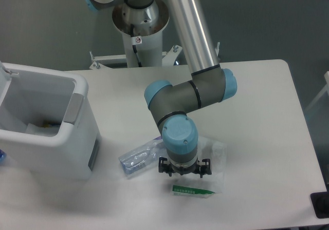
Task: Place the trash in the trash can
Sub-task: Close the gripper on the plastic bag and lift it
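Note:
The crushed clear bottle (138, 158) with a bluish label lies on the white table, pointing up to the right. The flat clear plastic bag (215, 157) lies just right of it, its green-white strip (193, 190) at the near edge. My gripper (184, 172) points straight down over the bag's left part, between the bottle's right end and the strip. Its jaws look spread and nothing shows held in them; the fingertips are hidden under the wrist. The large white trash can (77, 89) stands at the left edge, with a grey tab (73, 108) on its rim.
Some scraps lie inside the trash can (43, 127). The arm's base column (140, 30) stands at the back of the table. A dark object (321, 204) sits at the table's front right corner.

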`<control>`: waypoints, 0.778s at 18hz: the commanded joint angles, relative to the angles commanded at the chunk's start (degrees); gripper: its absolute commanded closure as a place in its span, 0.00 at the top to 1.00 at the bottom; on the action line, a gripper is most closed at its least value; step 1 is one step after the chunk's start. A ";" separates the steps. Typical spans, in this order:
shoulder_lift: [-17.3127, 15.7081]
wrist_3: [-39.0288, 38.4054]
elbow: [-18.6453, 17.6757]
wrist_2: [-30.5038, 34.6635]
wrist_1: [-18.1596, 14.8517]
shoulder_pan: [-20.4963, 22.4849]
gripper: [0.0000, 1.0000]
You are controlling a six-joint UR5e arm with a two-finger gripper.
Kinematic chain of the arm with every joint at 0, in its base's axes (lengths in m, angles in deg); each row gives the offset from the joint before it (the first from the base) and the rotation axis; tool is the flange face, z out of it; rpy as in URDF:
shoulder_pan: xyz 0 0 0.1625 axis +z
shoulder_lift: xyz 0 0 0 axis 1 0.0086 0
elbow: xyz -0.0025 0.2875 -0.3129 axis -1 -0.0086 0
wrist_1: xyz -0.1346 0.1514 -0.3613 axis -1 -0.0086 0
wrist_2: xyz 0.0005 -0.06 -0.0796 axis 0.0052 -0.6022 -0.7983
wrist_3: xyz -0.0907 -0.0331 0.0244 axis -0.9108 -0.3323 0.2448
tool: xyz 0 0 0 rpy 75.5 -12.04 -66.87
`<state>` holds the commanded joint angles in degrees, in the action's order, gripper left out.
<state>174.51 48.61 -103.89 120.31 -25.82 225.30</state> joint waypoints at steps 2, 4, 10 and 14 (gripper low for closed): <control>-0.09 0.09 -0.09 0.00 -0.44 0.00 1.00; -0.09 0.09 -0.79 1.40 -0.44 0.00 1.00; -0.09 0.18 -2.72 2.90 -1.41 0.00 1.00; -0.26 0.09 -3.43 3.25 -1.41 0.00 1.00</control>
<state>174.25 48.70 -107.32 123.57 -27.23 225.30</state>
